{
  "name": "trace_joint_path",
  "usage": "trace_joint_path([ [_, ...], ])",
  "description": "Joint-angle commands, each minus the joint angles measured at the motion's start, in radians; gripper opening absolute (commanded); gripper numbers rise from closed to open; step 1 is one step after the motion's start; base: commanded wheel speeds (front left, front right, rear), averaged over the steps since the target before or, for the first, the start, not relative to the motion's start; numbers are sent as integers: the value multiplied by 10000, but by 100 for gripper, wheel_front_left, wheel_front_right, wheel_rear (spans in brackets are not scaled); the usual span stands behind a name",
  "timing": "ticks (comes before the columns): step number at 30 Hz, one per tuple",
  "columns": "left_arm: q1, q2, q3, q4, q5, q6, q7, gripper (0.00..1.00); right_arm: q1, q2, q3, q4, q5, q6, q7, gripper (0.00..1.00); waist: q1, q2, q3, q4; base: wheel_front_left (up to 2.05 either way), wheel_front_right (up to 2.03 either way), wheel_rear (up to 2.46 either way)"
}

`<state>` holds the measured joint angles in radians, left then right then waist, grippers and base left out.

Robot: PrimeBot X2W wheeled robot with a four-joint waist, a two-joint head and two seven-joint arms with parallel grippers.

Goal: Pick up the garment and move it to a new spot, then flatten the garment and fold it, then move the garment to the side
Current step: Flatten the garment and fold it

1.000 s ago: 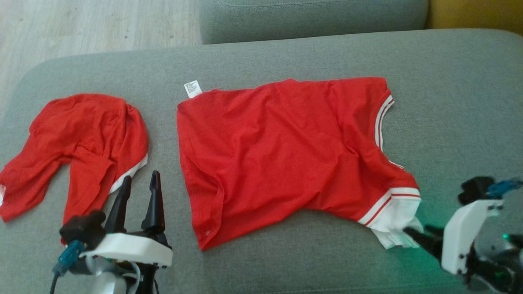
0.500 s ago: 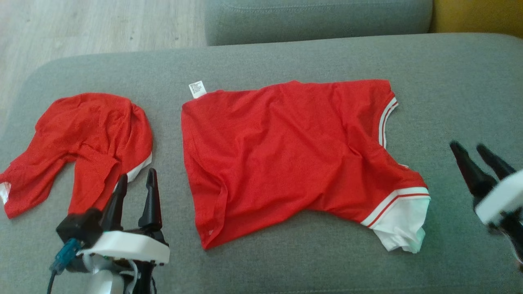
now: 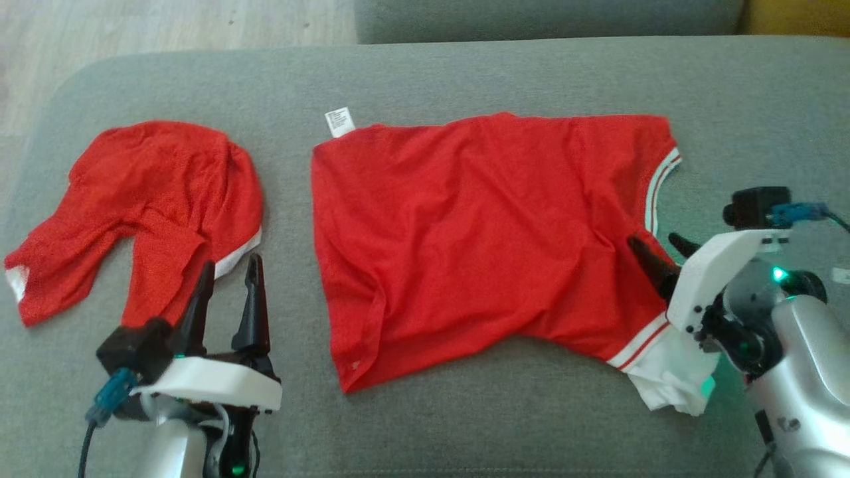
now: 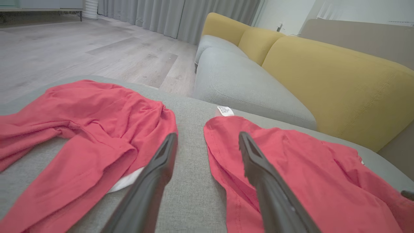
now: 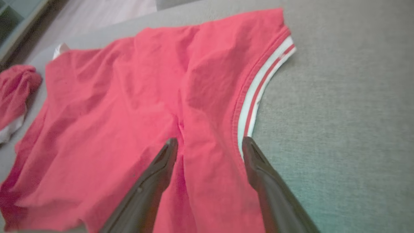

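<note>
Garment (image 3: pixel 478 232) beneath spread right tool (image 3: pixel 652 240); left tool (image 3: pixel 231 262) spread, its wrist view showing yellow backrest (image 4: pixel 323 81).

I have the T-shirt (image 3: pixel 478 239) spread mid-way across the seat cushion (image 3: pixel 465 73), its care label (image 3: pixel 339 122) at the 11 o'clock corner. A crumpled garment (image 3: pixel 153 199) lies apart at 9 o'clock. My left gripper (image 3: pixel 230 263) sits at 7 o'clock between the two, and my right gripper (image 3: pixel 654 240) at 3 o'clock, over the shirt by its neckline (image 3: pixel 657 189). A second cushion (image 3: pixel 544 16) lies behind at 12 o'clock.
</note>
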<state>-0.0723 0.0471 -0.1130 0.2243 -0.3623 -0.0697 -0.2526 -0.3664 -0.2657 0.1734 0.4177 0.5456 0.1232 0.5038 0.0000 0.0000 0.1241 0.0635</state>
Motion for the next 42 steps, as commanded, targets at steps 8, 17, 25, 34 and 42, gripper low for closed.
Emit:
trace_joint_path([
  [8,-495,31,363,-242,-12,-63,-92,100,-1101,-617,787,1277,-155,75,-11,0,0,0,238,415,0,0,0],
  [17,-722,31,246,-316,-16,-75,-92,100,-2266,-730,762,2237,53,75,-1163,0,0,0,823,773,0,0,0],
  [25,-1106,31,23,-290,-35,-121,-92,100,-3836,-1064,807,3540,25,75,-1809,0,0,0,1462,1099,0,0,0],
  [34,-978,31,-1,-137,9,-130,-92,100,-4191,-871,774,4060,582,75,-3413,100,0,0,907,866,0,0,0],
  [42,-497,31,172,-162,154,-164,-92,100,-2761,-1235,759,2411,1158,75,-4991,100,0,0,51,114,0,0,0],
])
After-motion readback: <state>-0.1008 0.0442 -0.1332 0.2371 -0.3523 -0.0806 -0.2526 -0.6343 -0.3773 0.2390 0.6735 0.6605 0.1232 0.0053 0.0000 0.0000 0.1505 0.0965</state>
